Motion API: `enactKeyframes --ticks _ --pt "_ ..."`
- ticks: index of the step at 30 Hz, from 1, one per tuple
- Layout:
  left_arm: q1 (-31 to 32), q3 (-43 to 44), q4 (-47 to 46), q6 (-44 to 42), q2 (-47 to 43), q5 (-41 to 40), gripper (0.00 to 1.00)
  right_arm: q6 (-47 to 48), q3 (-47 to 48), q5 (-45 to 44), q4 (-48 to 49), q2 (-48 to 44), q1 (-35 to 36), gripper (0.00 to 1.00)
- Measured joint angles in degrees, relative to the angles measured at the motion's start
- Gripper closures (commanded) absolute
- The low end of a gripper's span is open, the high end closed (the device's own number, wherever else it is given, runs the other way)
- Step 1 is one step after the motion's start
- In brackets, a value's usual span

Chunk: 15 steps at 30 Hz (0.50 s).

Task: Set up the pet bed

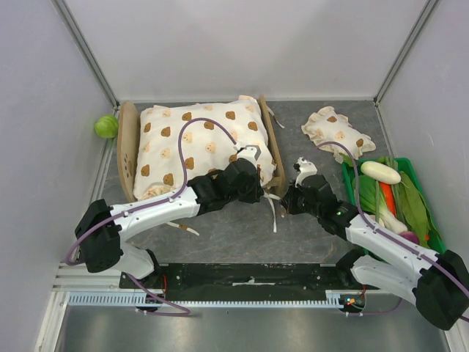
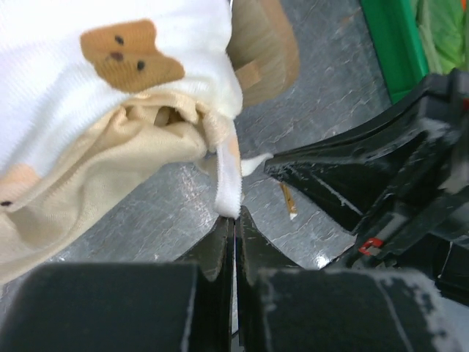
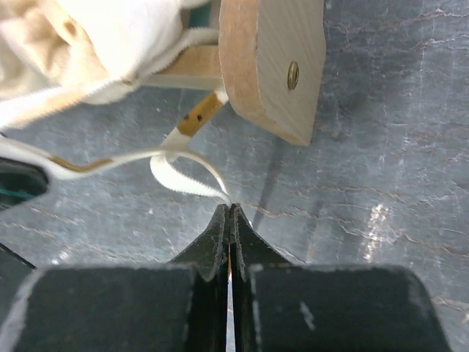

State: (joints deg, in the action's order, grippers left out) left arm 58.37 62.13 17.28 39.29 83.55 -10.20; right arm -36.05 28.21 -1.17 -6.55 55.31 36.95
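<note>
The pet bed (image 1: 128, 150) lies at the back left, its light-wood frame mostly covered by the cream bear-print cushion (image 1: 198, 143). My left gripper (image 1: 265, 192) is at the bed's near right corner. In the left wrist view it (image 2: 234, 220) is shut on a white cushion tie (image 2: 229, 187) hanging from the cushion corner (image 2: 110, 110). My right gripper (image 1: 287, 198) is just right of it. In the right wrist view it (image 3: 231, 209) is shut on another looped tie (image 3: 183, 180) below the wooden footboard (image 3: 271, 66). The striped base is hidden.
The small frilled bear-print pillow (image 1: 333, 132) lies at the back right. A green tray (image 1: 407, 163) with vegetables stands at the right edge. A green ball (image 1: 106, 126) sits beyond the headboard at the left wall. Walls enclose three sides.
</note>
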Motion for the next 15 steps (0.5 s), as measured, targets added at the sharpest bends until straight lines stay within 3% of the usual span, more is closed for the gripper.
enactKeyframes --ticks 7,15 --pt "-0.7 1.3 0.8 -0.7 -0.1 1.6 0.98 9.3 6.5 -1.3 -8.4 3.5 0.0 1.00" --pt "-0.7 1.2 1.1 -1.0 -0.1 4.9 0.98 8.6 8.1 -2.1 -5.5 2.8 0.0 1.00"
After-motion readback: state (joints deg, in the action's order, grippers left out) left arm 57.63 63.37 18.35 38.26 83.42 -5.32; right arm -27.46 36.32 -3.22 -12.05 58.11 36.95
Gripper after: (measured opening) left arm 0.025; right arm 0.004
